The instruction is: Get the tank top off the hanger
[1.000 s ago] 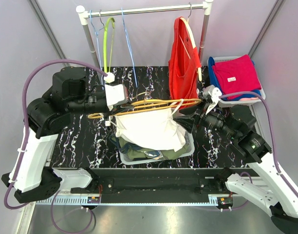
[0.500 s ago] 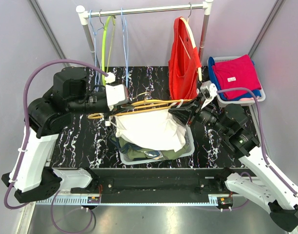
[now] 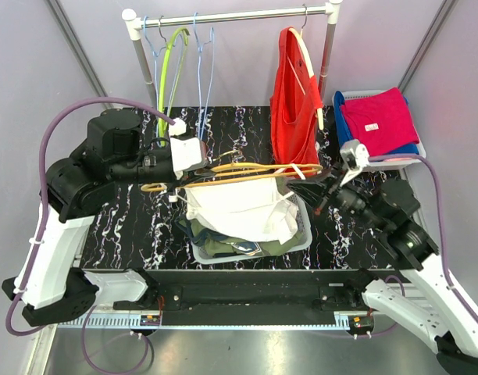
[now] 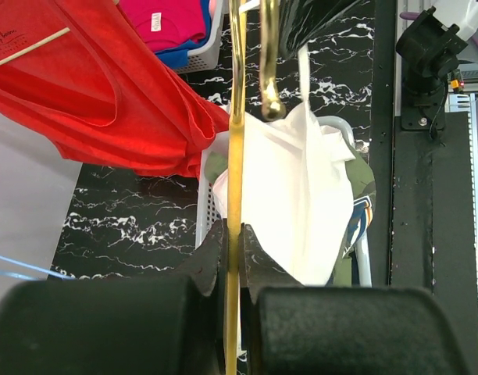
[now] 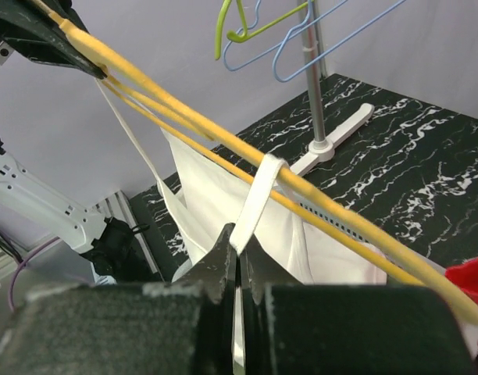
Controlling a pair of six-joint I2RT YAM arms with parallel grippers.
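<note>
Left gripper: our left gripper is clamping its fingers tight on the yellow hanger near the hanger's left end, holding it roughly level above the middle of the table.
Right gripper: our right gripper is pinching the strap with its fingers pressed together on it, just below the point where the strap loops over the hanger's right arm.
Tank top: the white tank top is hanging from the hanger, and its lower part is draping into the clear bin underneath.
Other strap: we are seeing a thin white strap running up toward the hanger's left end in the right wrist view.
Bin: it is sitting near the table's near edge, holding dark green and other clothes under the white fabric.
Rack: the clothes rack is standing along the far edge, carrying a green hanger, blue hangers and a red tank top.
Far right corner: a basket is holding a folded pink shirt.
</note>
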